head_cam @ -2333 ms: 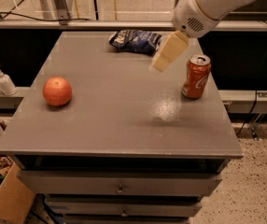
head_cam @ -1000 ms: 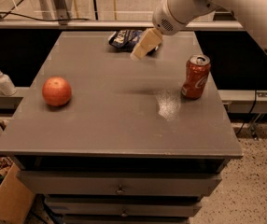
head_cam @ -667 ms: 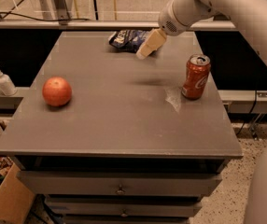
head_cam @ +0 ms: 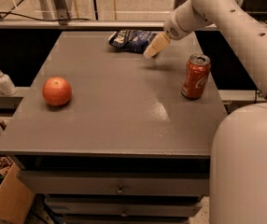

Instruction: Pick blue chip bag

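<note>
Gripper (head_cam: 155, 46) angled down just beside blue chip bag (head_cam: 131, 40), prob. lining up for pickup (open/closed: can't tell); soda can (head_cam: 195, 77) well apart, no obstacle.

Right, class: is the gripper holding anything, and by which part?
No, nothing. The gripper is at the right end of the blue chip bag, which lies on the table; a grip there is not visible.

Crumpled dark blue chip bag (head_cam: 129, 39) lies at the back, claw (head_cam: 150, 52) just beside it
</note>
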